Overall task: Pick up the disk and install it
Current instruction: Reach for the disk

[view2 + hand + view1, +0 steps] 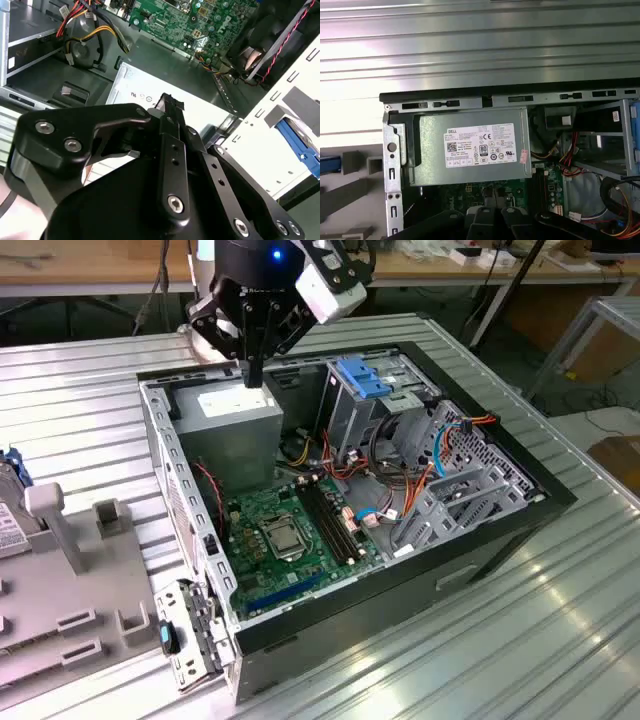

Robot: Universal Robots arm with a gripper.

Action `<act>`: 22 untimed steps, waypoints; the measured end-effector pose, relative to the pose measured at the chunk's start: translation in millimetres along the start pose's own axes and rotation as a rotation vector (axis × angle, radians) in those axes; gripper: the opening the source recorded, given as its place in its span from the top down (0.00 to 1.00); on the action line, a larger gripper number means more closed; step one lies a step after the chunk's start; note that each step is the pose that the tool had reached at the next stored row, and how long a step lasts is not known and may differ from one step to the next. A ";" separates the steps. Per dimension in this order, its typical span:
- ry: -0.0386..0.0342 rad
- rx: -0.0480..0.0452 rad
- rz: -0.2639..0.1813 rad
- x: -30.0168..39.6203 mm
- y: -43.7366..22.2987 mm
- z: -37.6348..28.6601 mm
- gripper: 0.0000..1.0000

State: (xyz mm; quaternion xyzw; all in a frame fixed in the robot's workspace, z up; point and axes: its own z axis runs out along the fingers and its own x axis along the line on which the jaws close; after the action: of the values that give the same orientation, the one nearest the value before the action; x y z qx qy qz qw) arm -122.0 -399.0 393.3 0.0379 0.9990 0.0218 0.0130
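Note:
The disk (pixel 8 512) lies at the exterior view's far left edge on a grey fixture (pixel 70 590), cut off by the frame, with a blue rail and a white label showing. My gripper (pixel 254 375) hangs far from it, over the back corner of the open computer case (pixel 400 580). It is just above the grey power-supply box (pixel 235 420). The black fingers (pixel 169 107) are pressed together with nothing between them. In the first wrist view the gripper (pixel 495 220) sits over the power-supply box (pixel 470 147).
The silver drive cage (pixel 350 415) with a blue latch (pixel 362 375) stands in the case beside the power supply. The motherboard (pixel 285 530) and loose cables (pixel 400 500) fill the case floor. The ribbed metal table (pixel 500 660) surrounds the case.

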 end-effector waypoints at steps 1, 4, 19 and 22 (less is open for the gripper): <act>0.0000 0.0000 0.000 0.7 -0.1 0.0 0.89; 0.0000 0.0000 0.000 6.2 -0.7 -0.2 0.89; -0.0001 -0.0001 0.000 41.4 -5.1 -1.2 0.89; 0.0000 0.0000 0.000 53.2 -5.9 -1.5 0.89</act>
State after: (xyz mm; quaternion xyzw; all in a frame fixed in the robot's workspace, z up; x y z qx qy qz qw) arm -175.5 -400.8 393.3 0.0379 0.9990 0.0218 0.0131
